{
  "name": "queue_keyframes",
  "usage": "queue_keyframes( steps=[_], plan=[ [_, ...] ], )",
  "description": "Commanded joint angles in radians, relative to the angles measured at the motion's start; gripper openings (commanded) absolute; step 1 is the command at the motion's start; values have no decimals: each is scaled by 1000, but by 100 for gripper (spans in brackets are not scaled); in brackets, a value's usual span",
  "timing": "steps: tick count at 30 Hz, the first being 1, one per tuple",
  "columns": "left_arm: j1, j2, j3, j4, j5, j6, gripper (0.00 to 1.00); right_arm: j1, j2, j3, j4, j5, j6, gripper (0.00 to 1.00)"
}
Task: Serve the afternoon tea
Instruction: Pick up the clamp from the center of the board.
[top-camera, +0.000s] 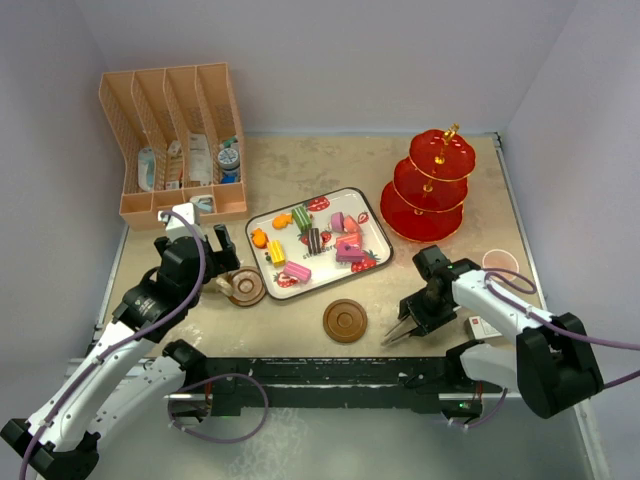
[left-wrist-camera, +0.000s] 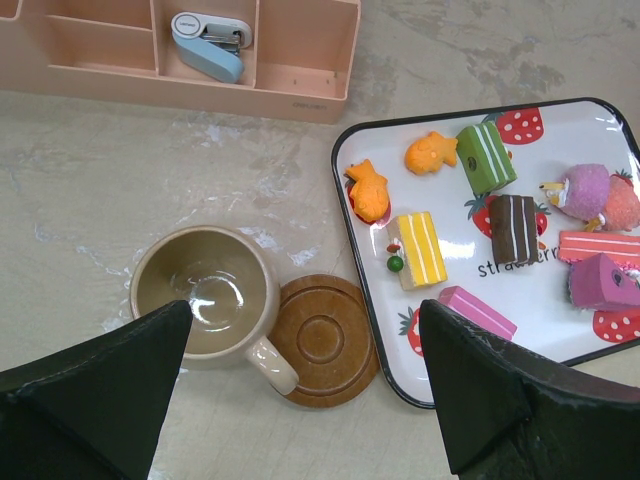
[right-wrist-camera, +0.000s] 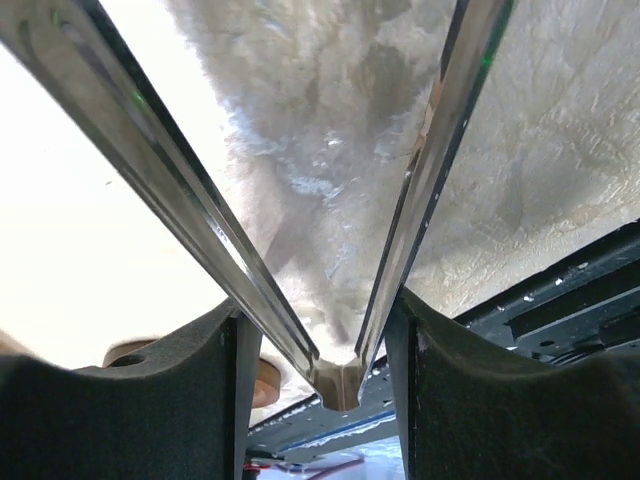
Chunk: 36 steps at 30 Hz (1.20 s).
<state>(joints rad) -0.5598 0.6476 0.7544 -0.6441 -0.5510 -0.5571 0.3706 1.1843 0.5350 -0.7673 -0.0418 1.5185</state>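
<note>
The tan mug stands against a brown saucer, its handle over the saucer's edge. My left gripper hovers open above them, its fingers either side of the mug and saucer. Toy cakes lie on a strawberry tray. A second saucer lies near the front. The red three-tier stand is at the back right, with the pink mug in front of it. My right gripper holds metal tongs; both fingers press the tongs' arms.
The peach divided rack of toiletries stands at the back left, with a blue stapler-like item in a front slot. A small white box lies by the right arm. The black rail runs along the near edge.
</note>
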Motion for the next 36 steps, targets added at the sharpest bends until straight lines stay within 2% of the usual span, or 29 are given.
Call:
queue_keyframes(
  steps=[1, 16, 22, 26, 31, 36],
  plan=[
    [-5, -7, -2, 40, -4, -1, 93, -4, -49, 87, -110, 87, -73, 52],
    [-6, -1, -2, 48, 16, 8, 93, -2, -422, 228, -285, 81, -267, 46],
    [-5, -4, -2, 50, 19, 8, 93, -2, -478, 309, -289, 4, -391, 47],
    [-5, -2, -1, 50, 19, 10, 93, -2, -463, 387, -263, -33, -496, 47],
    [-5, -2, -2, 50, 19, 10, 93, -2, -428, 478, -147, -142, -634, 48],
    [-5, 0, 9, 53, 40, 8, 93, -2, -399, 452, 8, -310, -764, 48]
  ],
)
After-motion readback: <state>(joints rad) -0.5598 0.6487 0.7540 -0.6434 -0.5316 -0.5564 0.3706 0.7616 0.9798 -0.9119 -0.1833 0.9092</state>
